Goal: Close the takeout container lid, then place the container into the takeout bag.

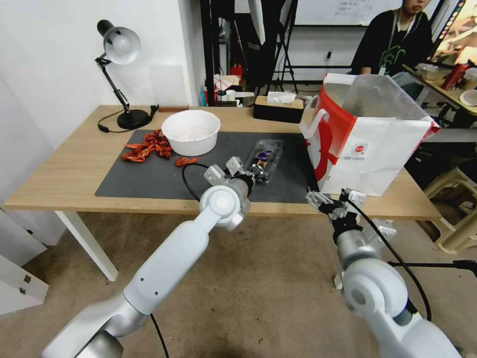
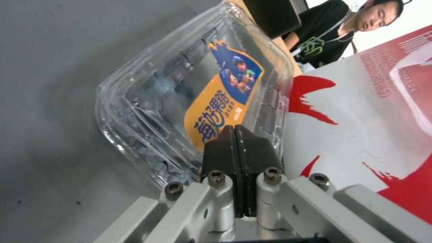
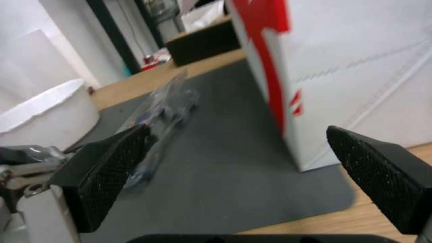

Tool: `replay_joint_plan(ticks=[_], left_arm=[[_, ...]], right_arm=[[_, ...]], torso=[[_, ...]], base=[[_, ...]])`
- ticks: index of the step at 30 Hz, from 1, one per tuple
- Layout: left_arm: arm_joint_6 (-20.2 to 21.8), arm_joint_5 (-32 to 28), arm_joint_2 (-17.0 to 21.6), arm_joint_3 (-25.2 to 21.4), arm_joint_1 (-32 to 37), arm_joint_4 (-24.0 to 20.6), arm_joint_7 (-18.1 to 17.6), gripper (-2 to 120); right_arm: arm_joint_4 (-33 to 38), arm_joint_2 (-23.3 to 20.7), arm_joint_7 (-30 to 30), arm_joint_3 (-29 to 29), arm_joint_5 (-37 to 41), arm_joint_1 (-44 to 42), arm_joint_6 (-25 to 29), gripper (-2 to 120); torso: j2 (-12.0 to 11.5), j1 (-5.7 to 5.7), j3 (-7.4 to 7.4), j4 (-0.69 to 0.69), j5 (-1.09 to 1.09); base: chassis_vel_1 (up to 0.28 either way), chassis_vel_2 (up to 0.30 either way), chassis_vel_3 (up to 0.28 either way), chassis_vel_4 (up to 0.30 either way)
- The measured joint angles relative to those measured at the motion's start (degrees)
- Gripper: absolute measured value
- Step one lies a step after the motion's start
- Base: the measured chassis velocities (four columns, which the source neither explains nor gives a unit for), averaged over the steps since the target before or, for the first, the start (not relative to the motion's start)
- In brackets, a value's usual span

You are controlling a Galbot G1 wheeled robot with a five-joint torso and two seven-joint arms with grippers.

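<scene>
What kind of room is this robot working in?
Probably a lab or workshop set up for robot trials, not a kitchen: a plain wooden table with a desk lamp, tripod stands behind it, and a whiteboard on the far wall.

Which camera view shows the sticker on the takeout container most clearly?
The left wrist view: the sticker on the takeout container appears large and close. In the head view it is tiny; in the right wrist view the container is blurred.
</scene>
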Motion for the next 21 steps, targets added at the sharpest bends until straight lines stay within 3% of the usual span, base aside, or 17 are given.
replay_joint_plan(ticks=[8,21], left_arm=[[0.16,1.10,0.09,0.75,-0.01,0.34,-0.09,0],[0.17,2.55,0.15,1.41,0.04,0.73,0.15,0]], right_arm=[[-5.38,-0.90,2.47,-3.44,12.25,10.52,-2.40,100],[-14.07,1.35,4.48,-7.70,19.98,20.35,-3.85,100]], torso=[[0.00,-0.01,0.00,0.01,-0.01],[0.00,0.00,0.00,0.01,-0.01]], base=[[0.000,0.000,0.000,0.000],[0.000,0.000,0.000,0.000]])
